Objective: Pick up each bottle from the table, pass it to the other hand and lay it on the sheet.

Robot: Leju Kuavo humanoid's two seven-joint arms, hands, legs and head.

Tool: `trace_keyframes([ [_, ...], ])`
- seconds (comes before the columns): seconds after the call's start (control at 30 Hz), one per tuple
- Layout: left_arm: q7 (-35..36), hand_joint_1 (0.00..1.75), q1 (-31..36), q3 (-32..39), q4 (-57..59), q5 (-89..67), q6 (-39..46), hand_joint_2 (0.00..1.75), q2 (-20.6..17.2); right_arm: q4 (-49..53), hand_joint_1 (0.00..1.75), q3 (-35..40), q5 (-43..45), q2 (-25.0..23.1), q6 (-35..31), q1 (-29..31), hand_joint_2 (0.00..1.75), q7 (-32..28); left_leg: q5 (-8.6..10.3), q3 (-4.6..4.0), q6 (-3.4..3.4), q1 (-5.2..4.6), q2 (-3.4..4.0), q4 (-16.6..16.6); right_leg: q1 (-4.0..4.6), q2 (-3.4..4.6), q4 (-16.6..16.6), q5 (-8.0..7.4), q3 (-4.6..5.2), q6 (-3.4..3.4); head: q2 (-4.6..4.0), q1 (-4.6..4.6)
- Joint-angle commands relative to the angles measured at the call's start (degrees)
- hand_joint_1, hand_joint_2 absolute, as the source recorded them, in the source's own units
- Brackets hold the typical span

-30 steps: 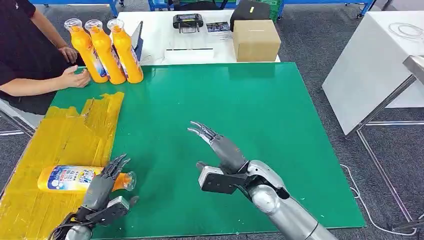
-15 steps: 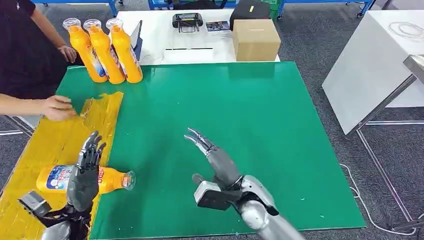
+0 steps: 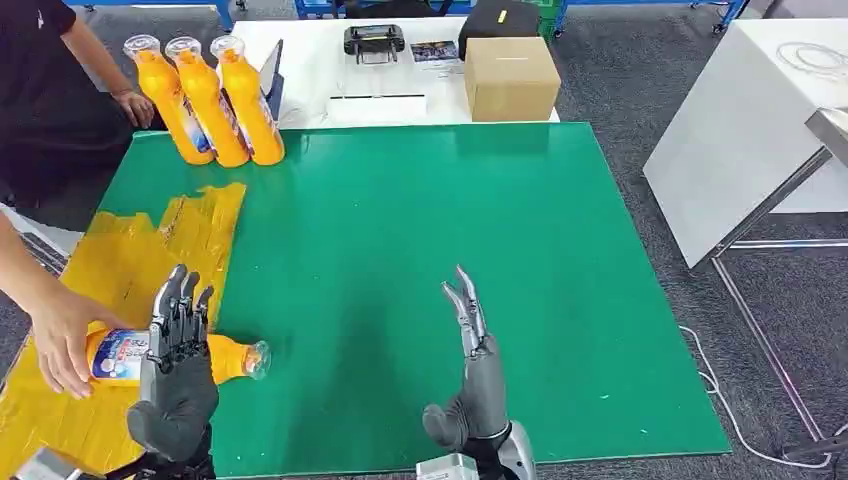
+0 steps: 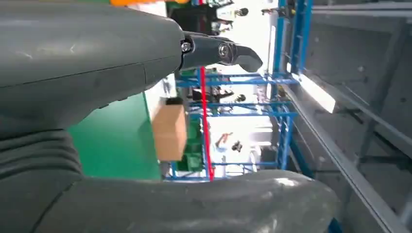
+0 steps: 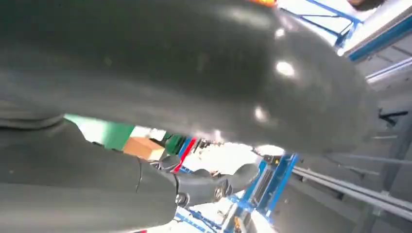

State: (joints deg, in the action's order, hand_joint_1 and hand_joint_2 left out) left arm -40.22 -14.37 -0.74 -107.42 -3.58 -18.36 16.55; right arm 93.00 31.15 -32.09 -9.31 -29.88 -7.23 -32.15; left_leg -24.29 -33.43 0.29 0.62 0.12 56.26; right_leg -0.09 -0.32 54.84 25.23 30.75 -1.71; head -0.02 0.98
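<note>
Head view has the orange bottle [image 3: 170,357] lying on its side on the yellow sheet [image 3: 120,270], clear cap pointing out toward the green surface [image 3: 480,230]. A person's hand [image 3: 60,335] rests on its base end, and the robot's left hand [image 3: 178,355] is raised just in front of it, fingers [image 3: 180,305] straight, spread and holding nothing. The right hand [image 3: 475,375] stands upright over the green, well apart from the bottle, fingers together and extended, also empty.

Three more bottles [image 3: 210,100] wait upright in a tight row at the far corner, touching one another.

What worries me: they are tall, narrow and smooth plastic with glossy labels (easy to tip), so a reach for one could topple its neighbours. A round body laid down can roll off the sheet, which looks like crinkled, taped film that could snag fingers. The person's arm is also very near the left hand, so a bump seems possible.

A cardboard box [image 3: 511,78] sits beyond.
</note>
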Motion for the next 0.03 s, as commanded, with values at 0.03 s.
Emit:
trace_keyframes([
  [0.03, 0.22, 0.00, -0.60, -10.88, -1.05, -6.22, 16.77, 0.00, -3.83, -0.67, 0.00, -0.67, -1.81, -1.58, -4.87, -2.13, 0.00, -0.80, -0.16, 0.28, 0.00, 0.01, -0.06, 0.03, 0.01, -0.02, 0.03, 0.17, -0.29, 0.04, 0.00, -0.02],
])
